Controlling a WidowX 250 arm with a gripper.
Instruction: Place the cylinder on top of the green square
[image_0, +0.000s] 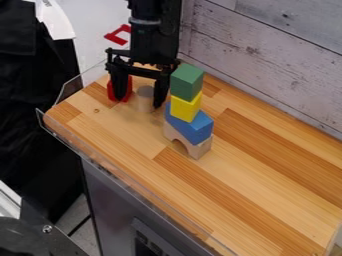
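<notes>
Pale wood-plank wall behind; grey floor beyond.

And here's my wooden tabletop, planks in light and darker brown running across it, with a clear rim following the left edge. Over on the far left part I see the pale cylinder, standing upright on the wood! Just beside it, to its left, there's a red piece, partly hidden from me. Right of the cylinder and nearer, I've got a plain wooden arch, legs down, its opening facing near left.
</notes>
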